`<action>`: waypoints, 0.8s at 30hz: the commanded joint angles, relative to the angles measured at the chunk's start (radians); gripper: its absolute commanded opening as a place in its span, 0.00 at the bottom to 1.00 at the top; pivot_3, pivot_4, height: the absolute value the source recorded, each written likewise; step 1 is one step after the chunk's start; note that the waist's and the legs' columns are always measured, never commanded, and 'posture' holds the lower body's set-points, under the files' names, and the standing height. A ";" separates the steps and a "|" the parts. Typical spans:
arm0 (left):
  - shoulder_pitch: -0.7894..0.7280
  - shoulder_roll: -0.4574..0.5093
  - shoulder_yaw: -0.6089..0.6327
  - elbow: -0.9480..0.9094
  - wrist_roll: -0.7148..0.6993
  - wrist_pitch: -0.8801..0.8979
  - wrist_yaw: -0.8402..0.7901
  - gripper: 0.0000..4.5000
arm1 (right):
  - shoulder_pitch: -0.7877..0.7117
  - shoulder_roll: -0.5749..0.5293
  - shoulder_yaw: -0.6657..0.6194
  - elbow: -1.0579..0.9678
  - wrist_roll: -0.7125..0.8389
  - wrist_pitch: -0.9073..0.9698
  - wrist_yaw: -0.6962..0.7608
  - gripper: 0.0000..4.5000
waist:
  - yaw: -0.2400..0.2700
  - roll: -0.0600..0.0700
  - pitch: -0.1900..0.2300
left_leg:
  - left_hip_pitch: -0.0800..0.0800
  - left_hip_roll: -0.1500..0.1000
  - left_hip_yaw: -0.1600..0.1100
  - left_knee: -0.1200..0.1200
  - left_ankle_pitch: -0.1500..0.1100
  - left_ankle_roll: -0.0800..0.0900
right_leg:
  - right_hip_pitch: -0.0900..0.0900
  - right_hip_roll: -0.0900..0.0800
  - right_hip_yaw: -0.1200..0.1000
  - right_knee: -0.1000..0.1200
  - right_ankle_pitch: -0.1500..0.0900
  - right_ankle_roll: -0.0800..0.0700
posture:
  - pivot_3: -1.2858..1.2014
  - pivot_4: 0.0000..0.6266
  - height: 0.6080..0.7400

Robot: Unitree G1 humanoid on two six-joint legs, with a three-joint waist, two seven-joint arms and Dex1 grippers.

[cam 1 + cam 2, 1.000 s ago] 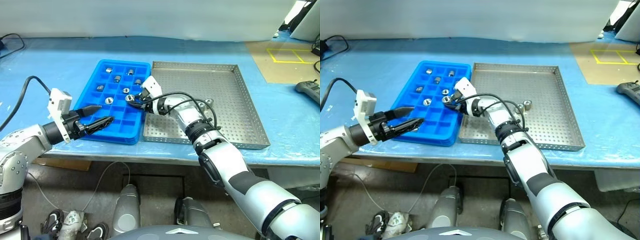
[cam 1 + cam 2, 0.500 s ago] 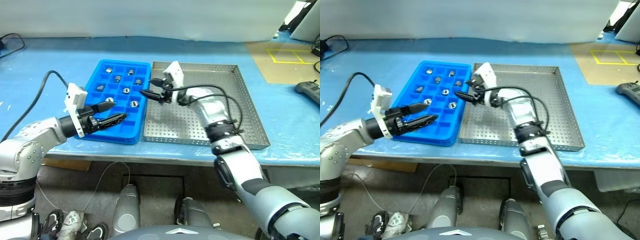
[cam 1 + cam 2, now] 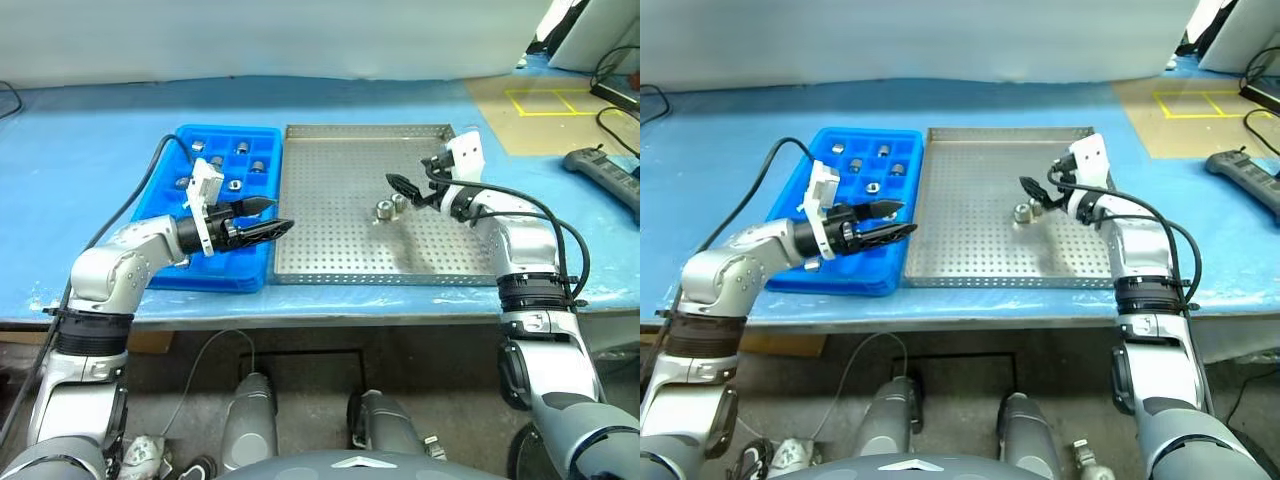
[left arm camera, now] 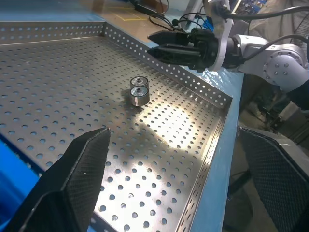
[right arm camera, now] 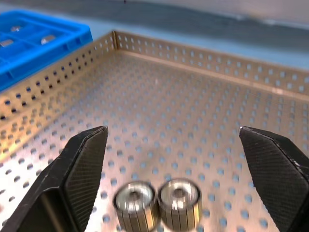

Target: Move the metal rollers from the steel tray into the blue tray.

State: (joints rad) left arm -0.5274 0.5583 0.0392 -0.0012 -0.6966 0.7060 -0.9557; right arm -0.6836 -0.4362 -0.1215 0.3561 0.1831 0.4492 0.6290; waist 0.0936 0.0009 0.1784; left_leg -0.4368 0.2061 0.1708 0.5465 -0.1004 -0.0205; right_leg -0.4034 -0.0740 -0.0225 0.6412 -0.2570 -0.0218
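Two rollers (image 3: pixel 390 207) remain side by side right of centre in the steel tray (image 3: pixel 330 255), below the spread, empty right tool (image 3: pixel 402 185), with several already in the blue tray (image 3: pixel 165 275); left tool (image 3: pixel 270 214) spread too.

No readable text, labels or numbers appear legible on anything here.

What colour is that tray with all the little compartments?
Bright blue. The blue tray shows best in the left eye view, beside the grey steel tray.
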 commanded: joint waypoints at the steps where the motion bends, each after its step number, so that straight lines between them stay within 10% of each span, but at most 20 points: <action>1: -0.028 -0.005 -0.001 0.025 0.023 -0.036 -0.032 1.00 | 0.019 0.012 -0.005 -0.016 0.018 0.005 -0.016 0.99 | -0.005 0.000 0.000 | 0.000 0.000 0.000 0.000 0.000 0.001 | 0.000 0.000 0.000 0.000 0.000 0.000 | 0.49 0.24 1.00; 24: -0.007 -0.032 0.026 0.060 0.056 -0.059 -0.014 1.00 | -0.121 0.148 -0.123 0.440 0.101 -0.055 -0.139 0.99 | -0.002 0.001 0.000 | 0.001 0.001 0.001 0.005 0.000 0.005 | 0.002 -0.001 0.000 0.001 0.000 -0.004 | 0.50 0.24 1.00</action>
State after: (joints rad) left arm -0.5277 0.5274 0.0406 0.0711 -0.6378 0.6622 -0.9718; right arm -0.7836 -0.2962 -0.2253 0.7597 0.2603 0.3840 0.5029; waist 0.0918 0.0015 0.1782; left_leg -0.4358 0.2072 0.1716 0.5510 -0.1004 -0.0156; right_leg -0.4009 -0.0747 -0.0230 0.6421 -0.2569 -0.0255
